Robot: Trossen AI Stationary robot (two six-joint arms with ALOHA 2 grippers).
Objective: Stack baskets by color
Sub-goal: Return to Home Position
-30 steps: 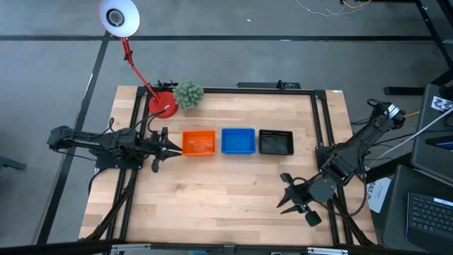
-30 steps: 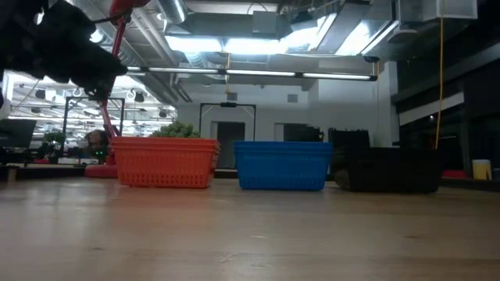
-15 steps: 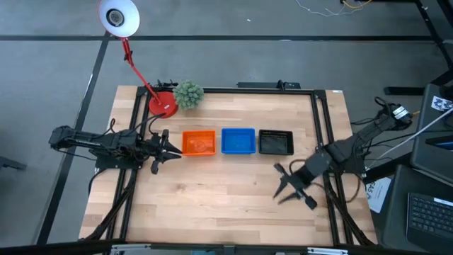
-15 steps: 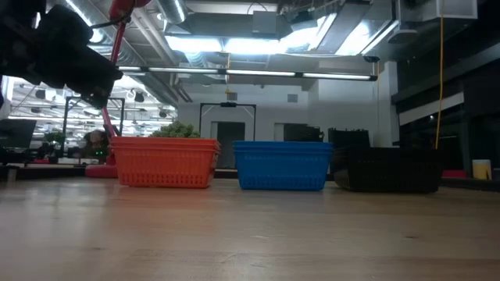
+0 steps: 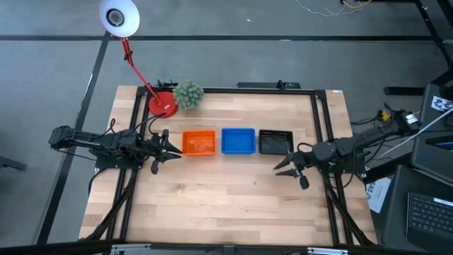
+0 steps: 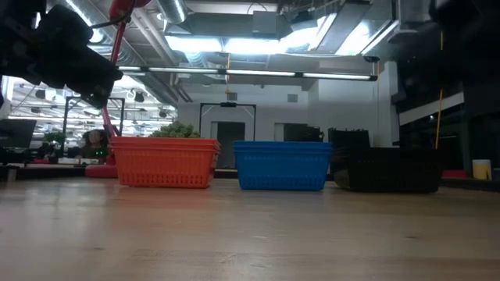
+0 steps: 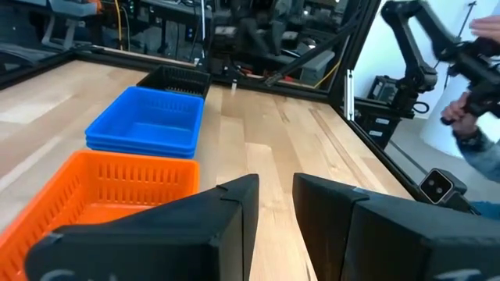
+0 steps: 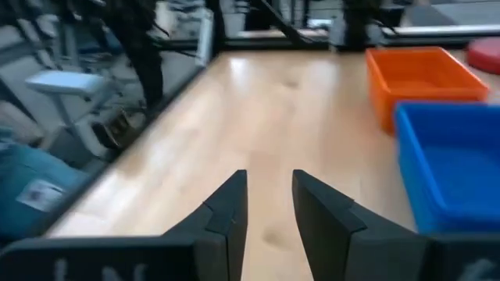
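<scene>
Mid-tabletop (image 5: 226,205), a row: orange baskets (image 5: 199,142), blue baskets (image 5: 238,141), black baskets (image 5: 276,142), each stacked. Left pincer (image 5: 167,146) just beside orange and right pincer (image 5: 290,168) near black hang slightly parted, empty. A low swing home could clip and topple either end stack.

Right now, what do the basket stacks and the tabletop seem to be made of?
Orange basket stack, blue basket stack, black basket stack: likely moulded plastic, smooth and faintly glossy, with thin slotted walls. Tabletop: wood, judging by the joined pale strips with visible grain; satin finish, probably sealed.
</scene>
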